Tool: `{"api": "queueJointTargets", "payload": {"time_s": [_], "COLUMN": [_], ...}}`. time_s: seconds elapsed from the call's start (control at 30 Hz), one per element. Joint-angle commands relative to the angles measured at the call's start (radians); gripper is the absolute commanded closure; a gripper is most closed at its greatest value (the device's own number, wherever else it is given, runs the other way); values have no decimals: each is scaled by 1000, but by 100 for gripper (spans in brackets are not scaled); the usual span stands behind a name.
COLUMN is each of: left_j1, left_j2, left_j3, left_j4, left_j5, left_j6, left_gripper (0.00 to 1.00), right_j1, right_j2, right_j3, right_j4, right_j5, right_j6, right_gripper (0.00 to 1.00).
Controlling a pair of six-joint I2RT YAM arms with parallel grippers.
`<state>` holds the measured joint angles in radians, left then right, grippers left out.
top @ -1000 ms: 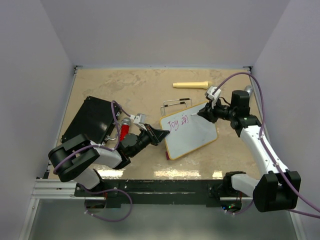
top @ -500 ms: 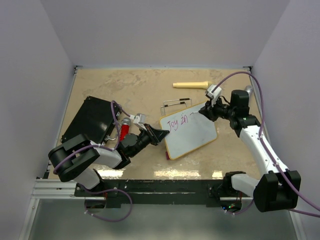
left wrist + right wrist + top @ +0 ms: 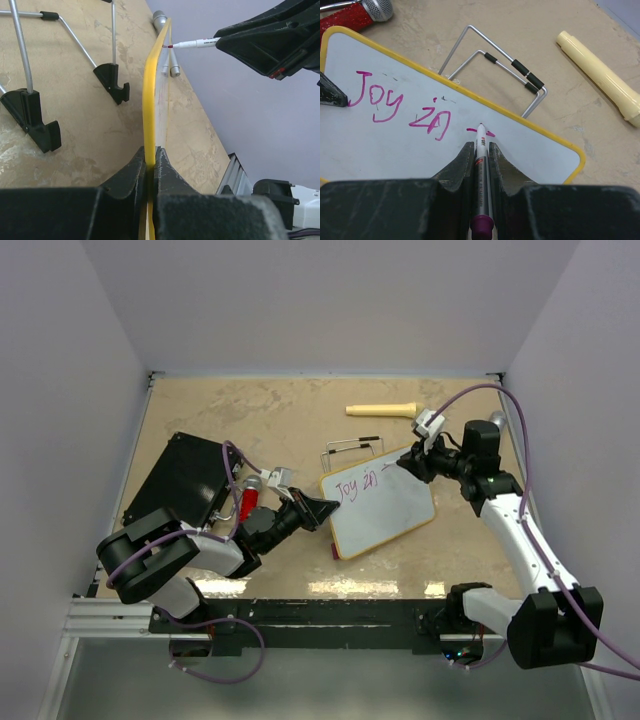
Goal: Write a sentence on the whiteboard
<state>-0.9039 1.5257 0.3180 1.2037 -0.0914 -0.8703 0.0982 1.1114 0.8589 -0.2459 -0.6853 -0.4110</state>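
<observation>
**Top view, centre of frame.** The whiteboard (image 3: 392, 518) is held above the table, turned so that its long side runs from lower left to upper right.

**Left gripper** (image 3: 324, 508): jaws pressed together on the board's left edge. In the left wrist view the yellow rim (image 3: 149, 100) is pinched between the two fingers.

**Right gripper** (image 3: 410, 466): at the board's upper right corner, jaws clamped on a marker (image 3: 481, 142). The tip touches the white surface just right of the sentence (image 3: 400, 105), which reads "Joy in" with a short stroke at the tip. Most of the writing probably remains to be done.

**Handling (judged).**
- The board looks thin, light and stiff, with a slick face, so it would likely skate under pen pressure unless held.
- The rim is the place to take it — as here, though the fingertips are right beside the wet ink.
- The marker is slim and hard, so a grip low on its barrel gives the steadiest line.

**Surroundings.**
- A wire stand (image 3: 512, 62) lies just beyond the board's upper edge.
- A cream cylinder (image 3: 383, 410) lies farther up the frame.
- A black case (image 3: 185, 480) is at left.
- A microphone (image 3: 370, 11) is at the upper left of the right wrist view.
</observation>
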Motion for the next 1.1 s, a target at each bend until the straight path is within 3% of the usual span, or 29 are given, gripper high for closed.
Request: {"api": "queueJointTargets", "payload": {"time_s": [0.0,1.07], "left_j1": [-7,-6], "left_j2": [21,16], "left_j3": [9,6], "left_j4": [3,5], "left_j5": [28,25], "left_j6": [82,79], "left_gripper": [100,100], "right_j1": [3,3], "right_j2": [-18,22], "right_j3": [-1,9], "right_j4": [54,-164], "right_j5": [-33,-42], "right_j6": [11,-149], "right_gripper": [100,100]}}
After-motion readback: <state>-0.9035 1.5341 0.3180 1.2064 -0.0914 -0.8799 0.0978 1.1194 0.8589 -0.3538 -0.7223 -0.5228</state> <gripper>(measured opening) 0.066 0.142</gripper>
